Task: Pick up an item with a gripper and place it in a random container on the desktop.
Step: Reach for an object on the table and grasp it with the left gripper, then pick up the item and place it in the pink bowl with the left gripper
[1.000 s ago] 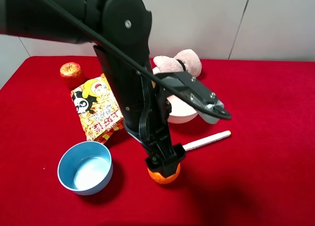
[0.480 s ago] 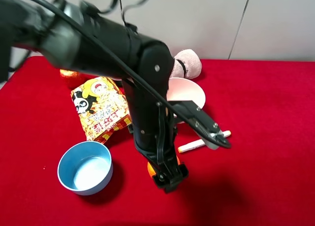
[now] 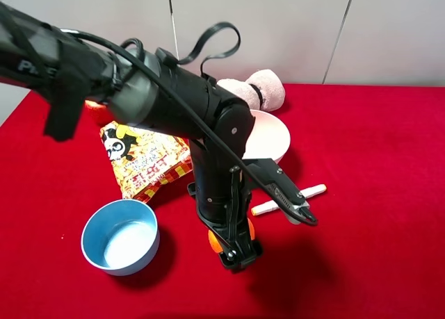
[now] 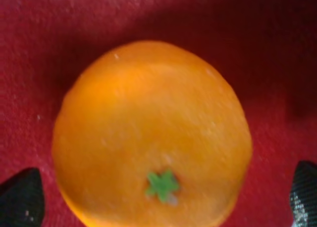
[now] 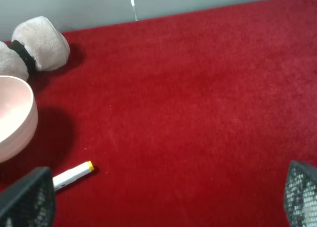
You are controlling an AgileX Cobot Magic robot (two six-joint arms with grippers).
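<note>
left gripper [image 3: 236,253] points straight down off a steeply bent arm, jaws spread wide either side of the orange [image 4: 151,133] — not clamped. orange sits on the red desktop [image 3: 375,194], nearer than the pink bowl [image 3: 272,135].

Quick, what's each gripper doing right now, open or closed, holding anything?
Left gripper: open, its tips either side of the orange, not clamped on it.
Right gripper: open, holding nothing.

Left end effector [image 3: 236,252] lower around orange [image 4: 148,133]; pink bowl [image 3: 274,135] partly obscured.
</note>
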